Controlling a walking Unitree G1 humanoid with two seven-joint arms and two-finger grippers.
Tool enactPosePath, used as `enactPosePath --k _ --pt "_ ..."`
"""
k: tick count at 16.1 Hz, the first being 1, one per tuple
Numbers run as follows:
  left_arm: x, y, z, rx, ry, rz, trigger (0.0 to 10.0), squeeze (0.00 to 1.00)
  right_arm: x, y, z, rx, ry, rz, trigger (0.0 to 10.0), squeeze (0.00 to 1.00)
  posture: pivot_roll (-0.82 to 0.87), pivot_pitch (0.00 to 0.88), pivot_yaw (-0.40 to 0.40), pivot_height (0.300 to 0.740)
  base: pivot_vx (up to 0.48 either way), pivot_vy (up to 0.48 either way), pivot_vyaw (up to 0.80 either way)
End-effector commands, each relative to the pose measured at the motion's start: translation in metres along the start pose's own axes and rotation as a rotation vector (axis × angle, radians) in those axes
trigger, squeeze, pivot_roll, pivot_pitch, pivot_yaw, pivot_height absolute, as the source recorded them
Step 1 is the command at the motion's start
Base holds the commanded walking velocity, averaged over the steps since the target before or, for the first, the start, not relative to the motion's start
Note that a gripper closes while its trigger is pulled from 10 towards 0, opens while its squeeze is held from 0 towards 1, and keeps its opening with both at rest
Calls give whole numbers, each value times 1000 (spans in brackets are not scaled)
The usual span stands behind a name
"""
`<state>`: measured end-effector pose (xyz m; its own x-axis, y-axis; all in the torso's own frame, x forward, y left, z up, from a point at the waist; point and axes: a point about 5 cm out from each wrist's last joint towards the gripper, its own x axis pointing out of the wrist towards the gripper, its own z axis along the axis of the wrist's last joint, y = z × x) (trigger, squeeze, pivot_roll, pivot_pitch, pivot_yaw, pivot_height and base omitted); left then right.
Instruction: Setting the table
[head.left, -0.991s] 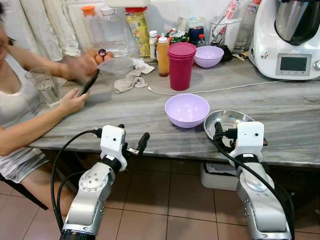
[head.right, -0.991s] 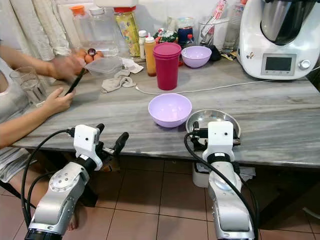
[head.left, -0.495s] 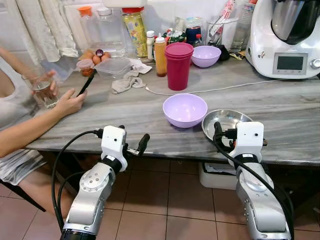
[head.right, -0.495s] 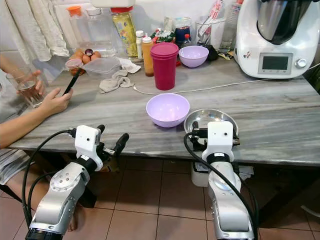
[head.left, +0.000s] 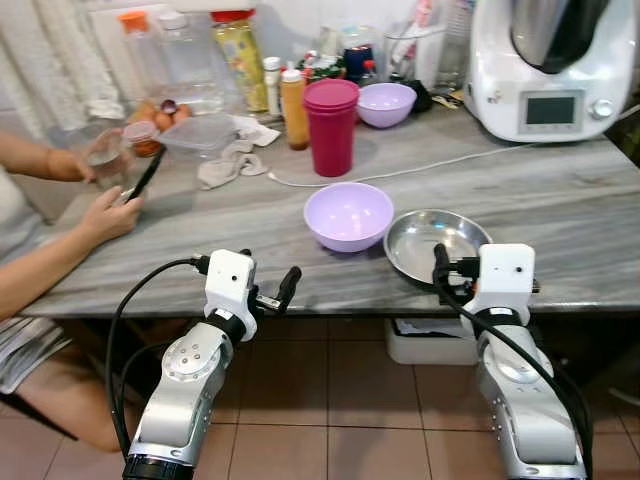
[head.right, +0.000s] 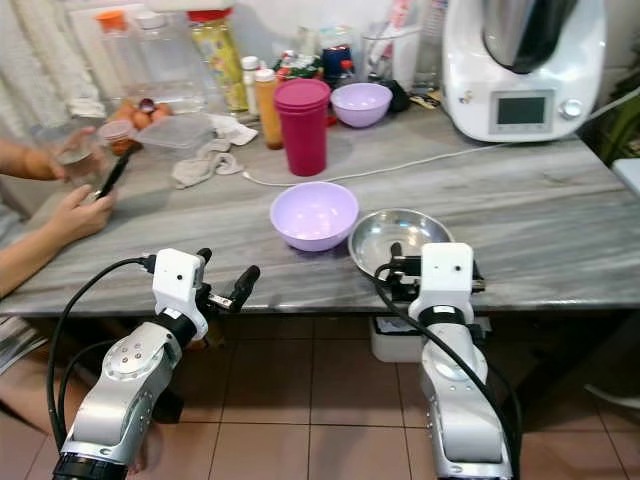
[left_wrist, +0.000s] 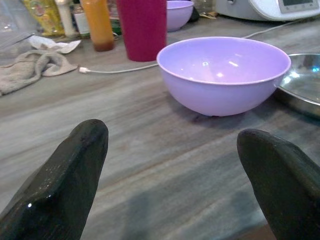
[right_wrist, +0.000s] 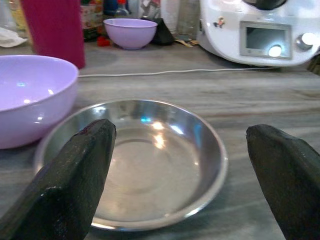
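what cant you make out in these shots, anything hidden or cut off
- Person: cut off by the left edge of the left eye view.
- Kitchen machine: top cropped by the frame's upper edge.
- Bottle labels at the back: too small to read.
- Steel dish: near rim hidden by the right tool's fingers.

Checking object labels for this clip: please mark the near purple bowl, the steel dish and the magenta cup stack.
near purple bowl (head.left: 348, 215): left eye view, inner bottom.
steel dish (head.left: 435, 243): left eye view, inner base.
magenta cup stack (head.left: 331, 135): left eye view, side wall.
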<state>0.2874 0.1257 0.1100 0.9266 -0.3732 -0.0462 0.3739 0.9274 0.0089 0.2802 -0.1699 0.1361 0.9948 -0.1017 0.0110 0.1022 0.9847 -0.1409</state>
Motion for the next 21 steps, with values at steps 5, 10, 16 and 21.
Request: enactPosePath --k 5,10,16,21 --pt "1 4 -3 11 21 15 10000 0 2 3 -1 10 12 13 10000 0 -268 0 100 740 0 0 -783" --pt "1 4 -3 31 29 19 10000 0 3 3 -2 15 16 13 10000 0 -265 0 102 740 0 0 -784" --pt "2 4 -4 32 35 21 10000 0 3 3 -3 25 17 9 10000 0 -266 0 104 740 0 0 -540" --pt "3 4 -4 38 42 26 10000 0 4 2 -4 24 21 7 10000 0 -266 0 103 740 -166 0 -454"
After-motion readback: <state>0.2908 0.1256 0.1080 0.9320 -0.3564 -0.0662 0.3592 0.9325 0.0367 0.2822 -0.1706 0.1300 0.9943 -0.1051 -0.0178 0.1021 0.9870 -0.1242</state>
